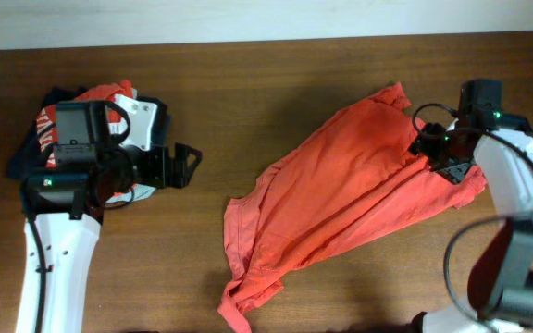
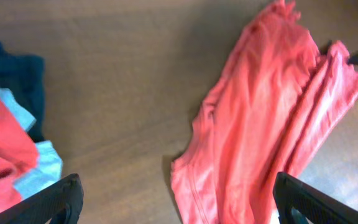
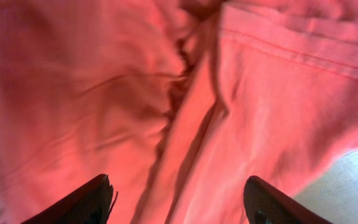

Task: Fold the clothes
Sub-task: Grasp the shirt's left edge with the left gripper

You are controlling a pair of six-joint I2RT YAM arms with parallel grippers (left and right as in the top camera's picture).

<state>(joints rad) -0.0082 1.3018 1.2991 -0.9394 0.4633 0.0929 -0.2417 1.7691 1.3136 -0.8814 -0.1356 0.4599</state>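
Far left on the table: your pile of clothes, orange-red on top, navy and pale blue layers under it, partly hidden by the left arm. The left gripper sits just right of the pile over bare wood. Its jaws are spread wide and hold nothing; in the left wrist view the gripper has both fingers at the frame edges. Centre to right: one orange-red T-shirt lies crumpled flat, running diagonally from the near centre up to the far right, no lettering visible. Your right gripper is over the shirt's far right end. In the right wrist view the gripper has its fingers apart, unclamped, red cloth filling the frame beneath.
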